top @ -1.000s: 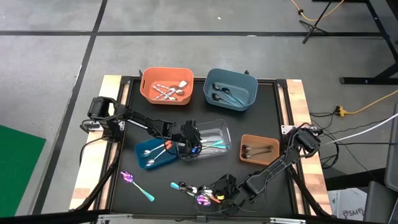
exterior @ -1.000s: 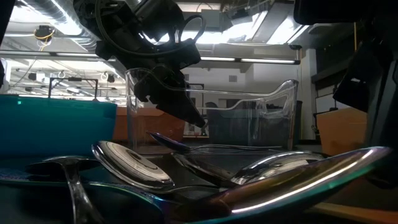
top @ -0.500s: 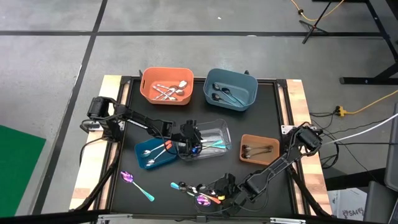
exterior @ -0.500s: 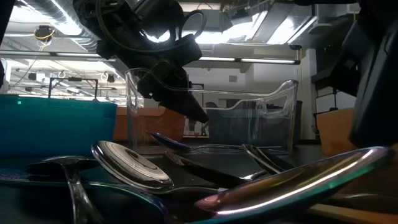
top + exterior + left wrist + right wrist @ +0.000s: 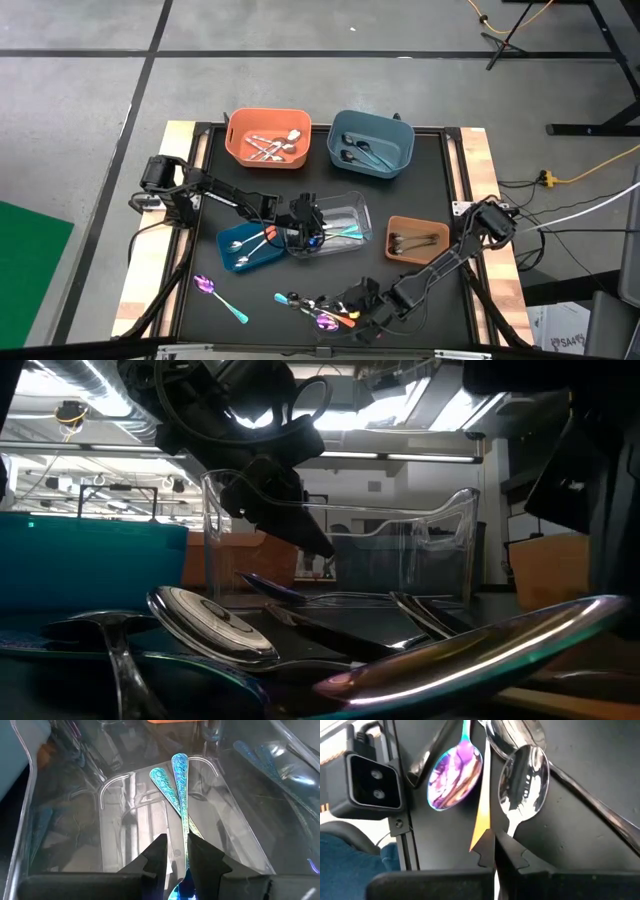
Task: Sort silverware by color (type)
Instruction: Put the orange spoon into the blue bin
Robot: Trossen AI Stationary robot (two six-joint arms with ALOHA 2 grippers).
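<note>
Jaws of the right gripper (image 5: 493, 851) are closed beside the orange handle (image 5: 481, 820) of a piece from the loose pile (image 5: 318, 308) at the lower middle of the high view; the handle's end sits just left of the fingertips, so the piece lies outside the jaws. Its long axis runs from the lower centre of the right wrist frame up toward the top, in line with the fingers, and the working end points away from the gripper, hidden among the pile. Just beside it lie a purple spoon (image 5: 455, 776) and a silver spoon (image 5: 524, 777), bowls toward the upper part of that frame, the silver one's handle slanting down toward the jaws, so a lift should go straight up to avoid dragging them

Left gripper (image 5: 174, 851) hangs inside the clear bin (image 5: 352, 207) at the centre of the high view, jaws narrowly apart around the stem of an iridescent piece (image 5: 182, 790); whether they press it I cannot tell. That piece lies along the fingers' line, handle end toward the upper middle of the left wrist frame, with a second iridescent handle (image 5: 165, 782) fanned beside it

The orange-handled piece belongs, I judge, with the blue tray (image 5: 234, 247) at centre left, nearer the left arm
</note>
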